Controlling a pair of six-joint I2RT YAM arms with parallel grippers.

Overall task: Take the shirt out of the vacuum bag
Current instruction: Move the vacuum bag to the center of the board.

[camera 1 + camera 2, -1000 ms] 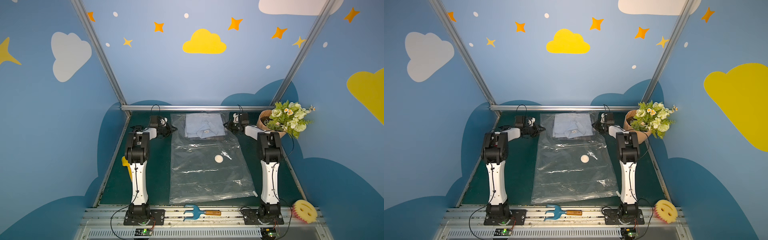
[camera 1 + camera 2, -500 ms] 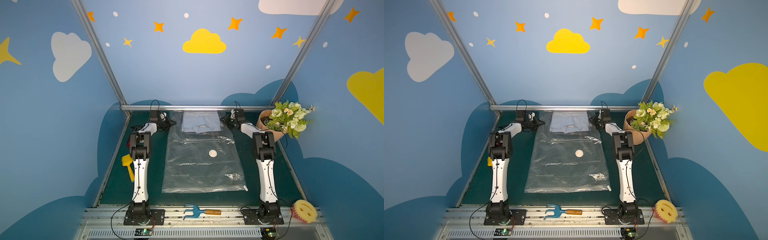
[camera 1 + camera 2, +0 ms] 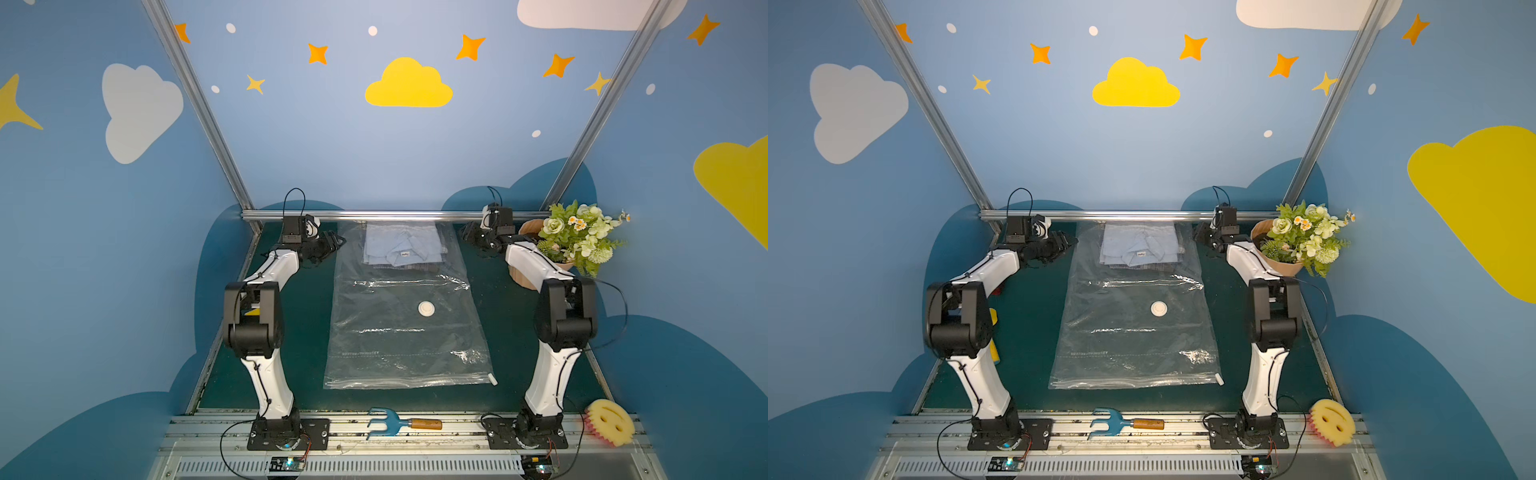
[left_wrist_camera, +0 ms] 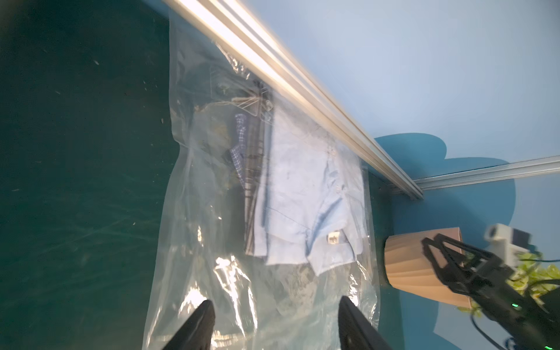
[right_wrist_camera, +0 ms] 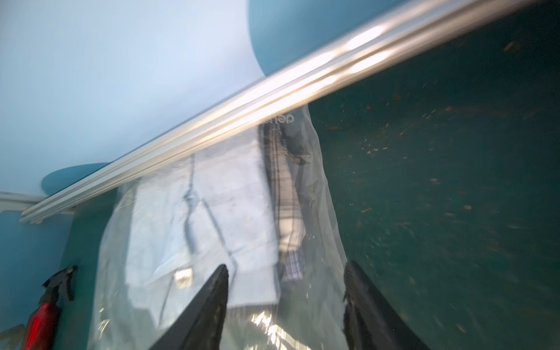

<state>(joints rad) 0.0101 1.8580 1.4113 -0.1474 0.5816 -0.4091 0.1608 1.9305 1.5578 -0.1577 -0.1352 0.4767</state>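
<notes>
Done: nothing yet | shirt (image 3: pixel 401 249) inside vacuum bag (image 3: pixel 395 332), at end opposite its zip edge (image 3: pixel 407 379) | left jaws and right jaws open, empty, beside that end | to do, likely: open zip edge, pull shirt out

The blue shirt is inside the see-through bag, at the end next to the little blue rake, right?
No. The shirt is inside the vacuum bag, but at the far end, by the metal rail, not by the rake. Both top views show it.
</notes>
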